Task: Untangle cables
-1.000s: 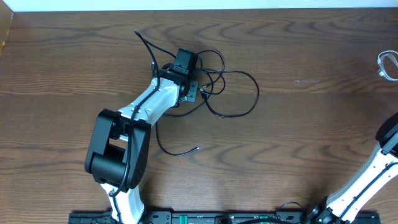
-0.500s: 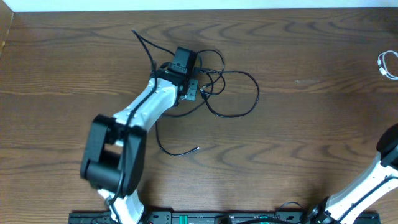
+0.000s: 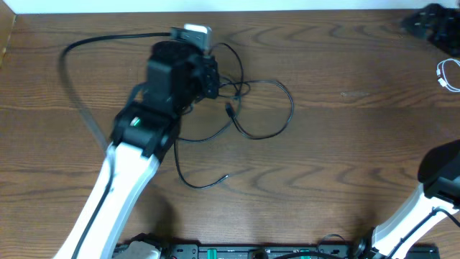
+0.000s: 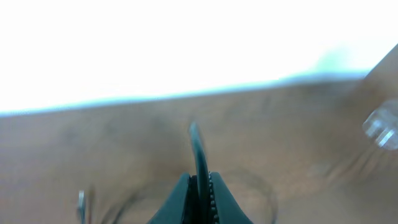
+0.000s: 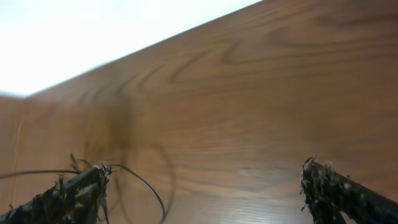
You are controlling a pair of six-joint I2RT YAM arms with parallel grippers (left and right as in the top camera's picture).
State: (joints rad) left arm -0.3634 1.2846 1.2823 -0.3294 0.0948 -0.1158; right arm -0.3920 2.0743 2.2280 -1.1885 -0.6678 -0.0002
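Note:
The black cable (image 3: 292,108) lies in loose loops on the wooden table (image 3: 345,158), with one free end (image 3: 226,176) toward the front. My left gripper (image 3: 210,78) is raised above the tangle's left side. In the left wrist view it (image 4: 200,186) is shut on a strand of the black cable (image 4: 196,146) that sticks up between the jaws. The white cable (image 3: 448,75) is coiled at the table's right edge, and shows blurred (image 4: 380,127) in the left wrist view. My right gripper (image 5: 205,180) is open, nothing between its fingers, and appears as a dark shape (image 3: 430,19) at the far right corner.
The left arm's thick black wire (image 3: 79,50) arcs over the table's left side. The right arm's white link (image 3: 420,208) rises from the front right. A black cable loop (image 5: 146,186) shows near the right gripper's left finger (image 5: 71,196).
The left arm has lifted up and back, still shut on the black cable, and the loops have shifted slightly left. The right gripper has come into view at the far right corner.

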